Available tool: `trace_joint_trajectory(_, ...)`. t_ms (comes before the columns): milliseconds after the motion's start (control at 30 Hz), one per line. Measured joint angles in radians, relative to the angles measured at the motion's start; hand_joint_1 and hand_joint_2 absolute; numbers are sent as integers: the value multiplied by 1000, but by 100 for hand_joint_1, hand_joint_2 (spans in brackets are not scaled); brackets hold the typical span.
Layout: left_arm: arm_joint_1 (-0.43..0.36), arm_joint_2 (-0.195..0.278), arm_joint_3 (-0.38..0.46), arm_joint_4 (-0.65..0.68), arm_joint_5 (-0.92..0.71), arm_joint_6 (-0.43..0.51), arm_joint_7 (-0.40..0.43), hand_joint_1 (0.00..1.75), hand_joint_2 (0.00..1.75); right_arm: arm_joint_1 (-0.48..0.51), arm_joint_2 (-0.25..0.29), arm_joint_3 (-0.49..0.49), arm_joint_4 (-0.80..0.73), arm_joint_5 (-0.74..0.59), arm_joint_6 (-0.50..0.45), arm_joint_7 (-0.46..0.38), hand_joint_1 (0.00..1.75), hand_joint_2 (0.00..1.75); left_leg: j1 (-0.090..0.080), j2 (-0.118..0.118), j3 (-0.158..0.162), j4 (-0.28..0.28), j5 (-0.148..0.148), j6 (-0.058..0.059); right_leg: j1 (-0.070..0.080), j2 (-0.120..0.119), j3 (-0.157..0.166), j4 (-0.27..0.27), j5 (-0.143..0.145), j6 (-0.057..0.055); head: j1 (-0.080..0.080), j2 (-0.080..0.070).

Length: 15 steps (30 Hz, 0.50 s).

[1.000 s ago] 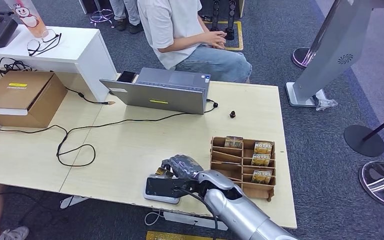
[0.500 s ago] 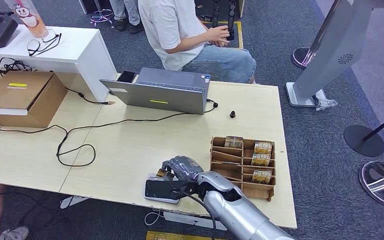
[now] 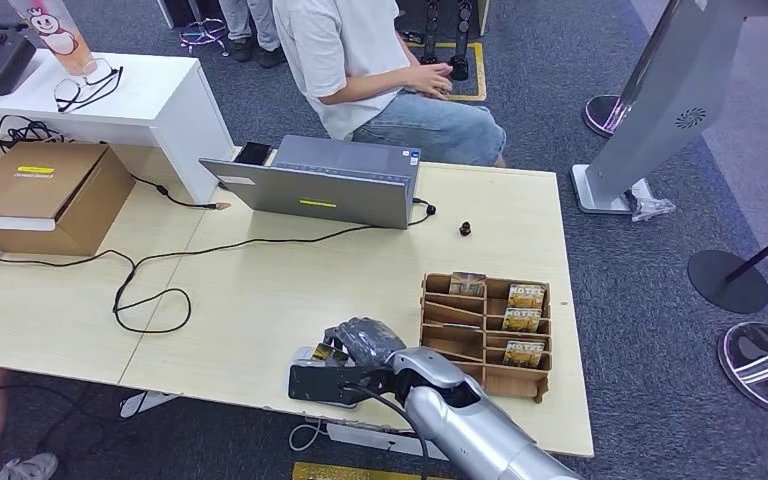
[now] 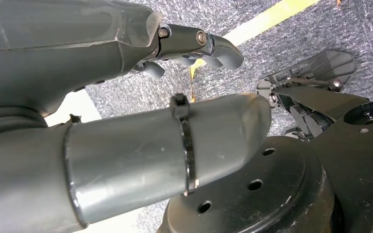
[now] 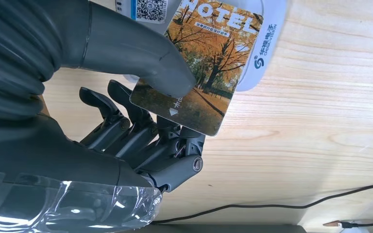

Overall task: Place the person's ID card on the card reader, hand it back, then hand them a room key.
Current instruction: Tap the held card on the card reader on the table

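My right hand [image 3: 365, 342] is over the card reader [image 3: 312, 383] at the table's near edge. In the right wrist view it pinches a card [image 5: 209, 63] printed with autumn trees and the word HOTEL, thumb on top and fingers [image 5: 141, 136] underneath. The card lies partly over the white rounded reader [image 5: 267, 43] and sticks out over the wooden tabletop. A wooden slotted box [image 3: 487, 335] holding several room key cards stands just right of the hand. My left hand [image 4: 126, 121] hangs down by my body, fingers apart with nothing in it.
A person in a white shirt [image 3: 345, 55] sits across the table behind a grey laptop [image 3: 325, 185]. Black cables [image 3: 150, 290] loop over the table's left half. A cardboard box [image 3: 45, 195] and a white counter [image 3: 90, 95] stand at the far left.
My right hand with the card has barely shifted, a little toward the near edge. The seated person's hands shifted a little and came back.
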Motion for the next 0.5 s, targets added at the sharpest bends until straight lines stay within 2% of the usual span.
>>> trace_joint_trajectory(500, -1, 0, -23, 0, 21, 2, 10, 0, 0, 0, 16, 5, 36, 22, -10, 10, 175, 175, 0, 0, 0, 0, 0, 0, 0, 0, 0, 0, 0, 0, 0, 0)
